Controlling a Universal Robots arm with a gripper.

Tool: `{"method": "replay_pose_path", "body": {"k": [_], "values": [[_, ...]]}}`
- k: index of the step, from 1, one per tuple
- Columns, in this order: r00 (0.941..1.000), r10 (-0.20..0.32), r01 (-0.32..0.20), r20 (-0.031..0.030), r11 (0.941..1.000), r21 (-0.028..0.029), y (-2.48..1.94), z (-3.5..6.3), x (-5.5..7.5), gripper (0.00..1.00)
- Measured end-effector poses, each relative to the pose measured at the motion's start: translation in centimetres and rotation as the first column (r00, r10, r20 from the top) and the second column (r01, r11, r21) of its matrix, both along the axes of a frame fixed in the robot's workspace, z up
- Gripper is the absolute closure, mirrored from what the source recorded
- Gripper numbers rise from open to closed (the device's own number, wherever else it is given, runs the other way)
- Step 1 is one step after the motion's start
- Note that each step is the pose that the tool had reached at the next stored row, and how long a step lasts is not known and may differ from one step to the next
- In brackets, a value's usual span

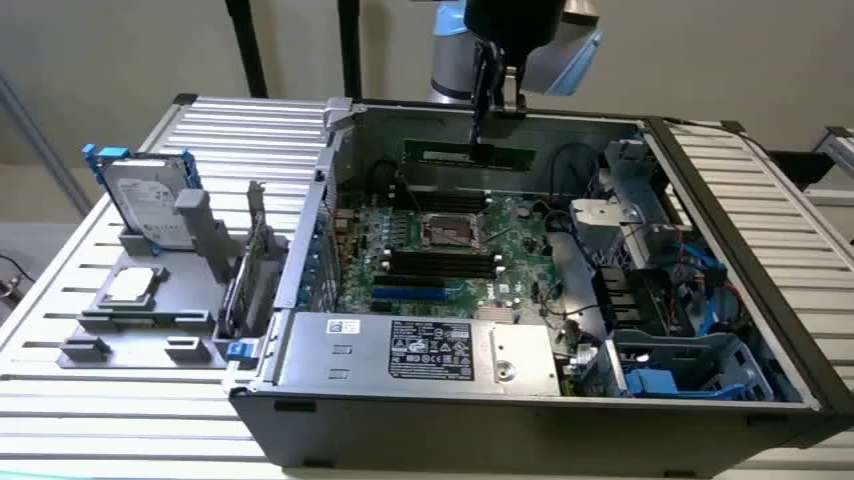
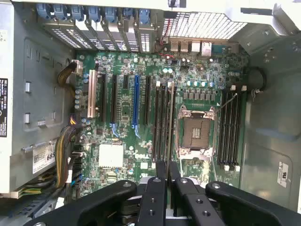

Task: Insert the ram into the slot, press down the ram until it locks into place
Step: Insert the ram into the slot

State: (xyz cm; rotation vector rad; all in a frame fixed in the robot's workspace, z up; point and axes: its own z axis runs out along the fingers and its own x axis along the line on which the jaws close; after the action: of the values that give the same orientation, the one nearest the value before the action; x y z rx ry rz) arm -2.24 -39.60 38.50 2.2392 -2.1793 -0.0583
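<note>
Ram held clear of the board, no slot filled.

The gripper (image 1: pixel 481 152) is clenched on the ram (image 1: pixel 434 153), which hangs level on the near side of the CPU socket (image 1: pixel 447 232) and touches nothing. The open computer case (image 1: pixel 400 410) holds the motherboard (image 1: pixel 514 235). On it, black memory slots (image 1: pixel 427 262) lie in parallel banks on either side of the socket, all vacant. Outside the case, well off from the socket toward the exterior view's left, a grey rack (image 1: pixel 174 320) carries an upright hard drive (image 1: pixel 147 205).
</note>
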Motion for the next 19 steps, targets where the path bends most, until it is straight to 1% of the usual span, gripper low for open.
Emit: {"method": "replay_pose_path", "body": {"k": [13,19], "values": [[1.0,0.0,0.0,0.0003,1.0,-0.0003,0.01,-0.08,0.0,0.87],[1.0,0.0,0.0,0.0019,1.0,-0.0009,-0.03,-1.0,-0.1,0.87]]}}
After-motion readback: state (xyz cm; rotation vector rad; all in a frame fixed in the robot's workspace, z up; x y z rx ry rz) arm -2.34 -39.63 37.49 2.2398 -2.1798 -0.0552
